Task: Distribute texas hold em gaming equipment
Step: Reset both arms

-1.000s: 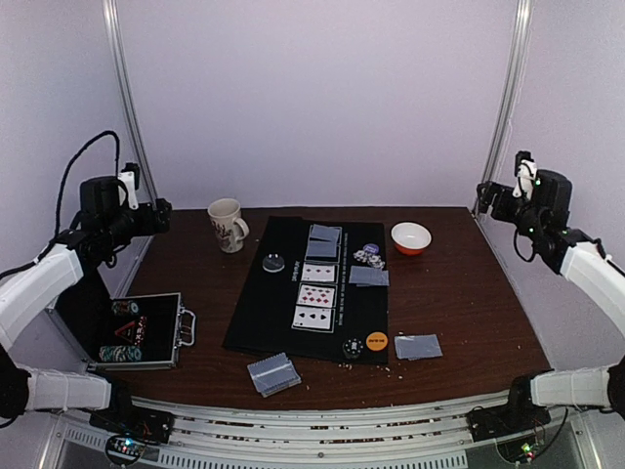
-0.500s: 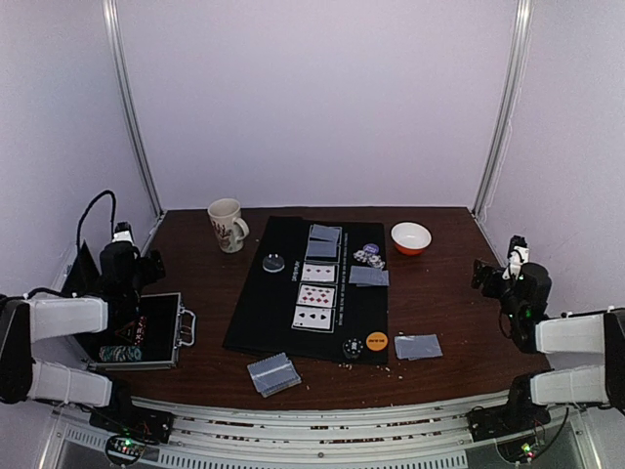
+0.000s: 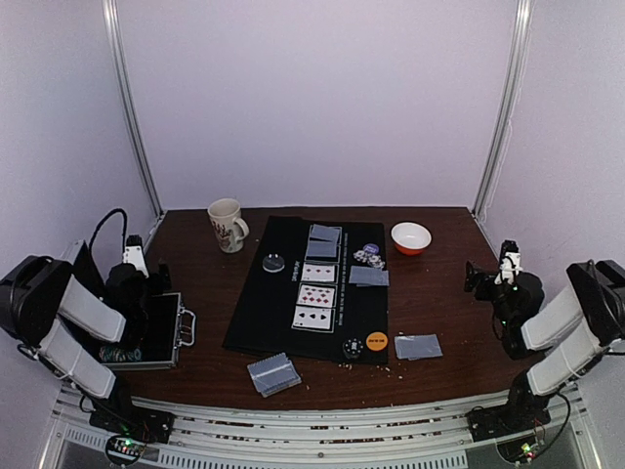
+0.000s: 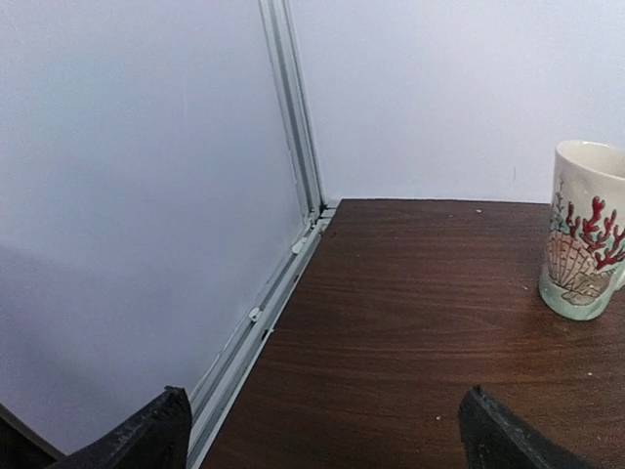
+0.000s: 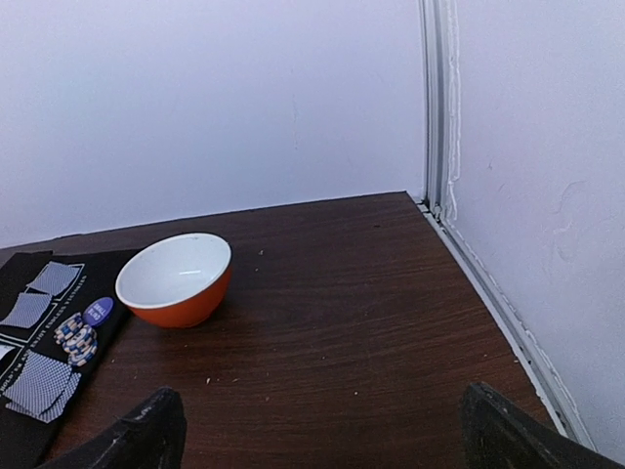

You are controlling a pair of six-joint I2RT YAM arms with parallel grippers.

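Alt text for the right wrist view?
An empty red-and-white bowl sits on a dark wooden table. At left, grey-backed cards, chips and a blue disc lie on a black mat; the right gripper has its jaws open below.

Arms (image 3: 83, 311) low; left end effector (image 4: 322, 435), right end effector (image 5: 317, 430) agape, apparently empty

The left arm (image 3: 78, 318) and the right arm (image 3: 559, 327) both have smooth white covers on their links, with round black joints between them. Each arm has a black base (image 3: 132, 422) at its lower end. A thin black cable (image 3: 101, 220) makes a loop over the left arm. Near each wrist there is a small white part (image 3: 508, 261). The left gripper (image 4: 322, 415) and the right gripper (image 5: 322, 415) have matte black fingers (image 4: 146, 438) with a rough, grainy surface.
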